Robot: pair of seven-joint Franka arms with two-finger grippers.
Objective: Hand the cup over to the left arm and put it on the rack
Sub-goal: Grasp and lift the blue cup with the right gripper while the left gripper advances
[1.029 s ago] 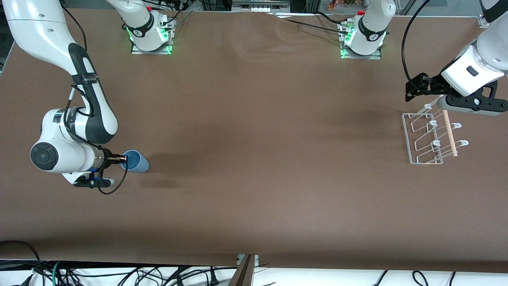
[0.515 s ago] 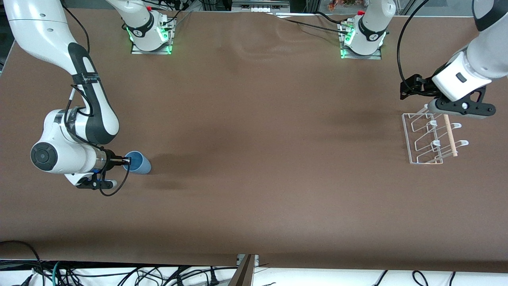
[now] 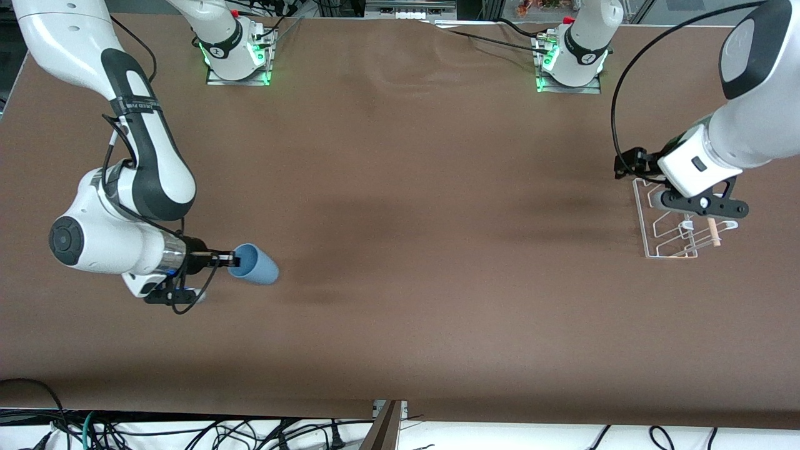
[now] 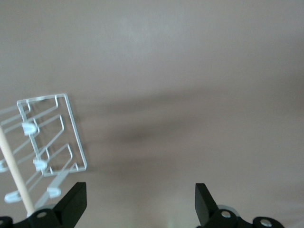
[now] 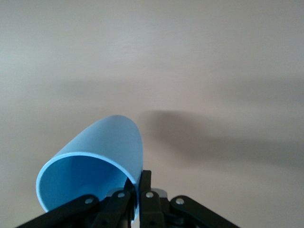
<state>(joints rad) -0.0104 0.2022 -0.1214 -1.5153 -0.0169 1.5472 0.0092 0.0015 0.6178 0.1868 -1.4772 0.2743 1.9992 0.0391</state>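
The light-blue cup (image 3: 255,265) hangs tilted, mouth up, just above the brown table, toward the right arm's end. My right gripper (image 3: 230,256) is shut on its rim, one finger inside the mouth and one outside. The right wrist view shows the cup (image 5: 95,161) with its open mouth facing the camera and the right gripper (image 5: 140,183) pinching the wall. The white wire rack (image 3: 641,225) with its wooden dowel (image 3: 712,232) stands at the left arm's end. My left gripper (image 3: 627,165) hovers open and empty over the rack's corner. The left wrist view shows the rack (image 4: 77,137) beside the left gripper (image 4: 140,190).
The two arm bases (image 3: 237,56) (image 3: 570,62) stand along the table edge farthest from the camera. Bare brown tabletop (image 3: 437,219) stretches between the cup and the rack. Cables lie below the table edge nearest the camera.
The right gripper closed fully on the cup's rim and carried it off the table toward the left arm's end. The left arm swung over the rack, its gripper still open.
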